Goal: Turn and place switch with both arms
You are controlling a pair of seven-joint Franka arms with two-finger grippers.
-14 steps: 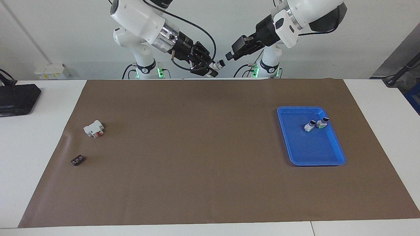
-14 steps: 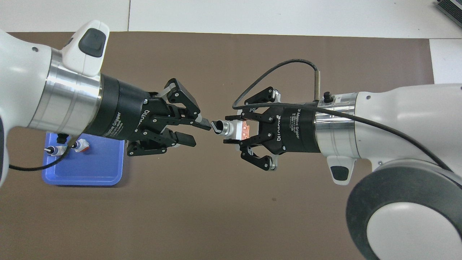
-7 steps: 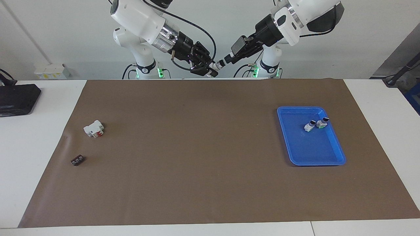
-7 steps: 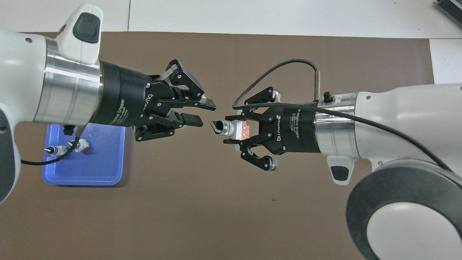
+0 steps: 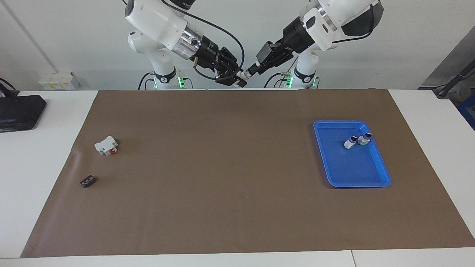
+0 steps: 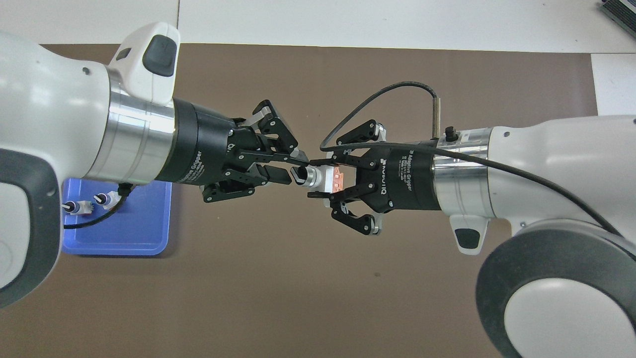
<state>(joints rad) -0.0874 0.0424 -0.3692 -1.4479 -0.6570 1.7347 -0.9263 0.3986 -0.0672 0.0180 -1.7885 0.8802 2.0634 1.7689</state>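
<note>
My right gripper (image 6: 318, 180) is shut on the switch (image 6: 320, 177) and holds it in the air over the brown mat's edge by the robots. The switch's orange block (image 6: 338, 178) faces the palm and its black knob tip (image 6: 298, 175) points at my left gripper (image 6: 294, 168). My left gripper is open, with one fingertip on each side of the knob tip; I cannot tell whether they touch it. In the facing view the right gripper (image 5: 237, 79), the switch (image 5: 245, 75) and the left gripper (image 5: 254, 69) meet high between the two arm bases.
A blue tray (image 5: 352, 174) toward the left arm's end holds two white switches (image 5: 350, 142) (image 5: 364, 139). A white block with a red part (image 5: 106, 145) and a small black part (image 5: 87, 181) lie toward the right arm's end. A black device (image 5: 18, 111) sits off the mat.
My left gripper has moved in toward the switch, and its open fingertips now sit at the knob tip. My right gripper has held still with the switch.
</note>
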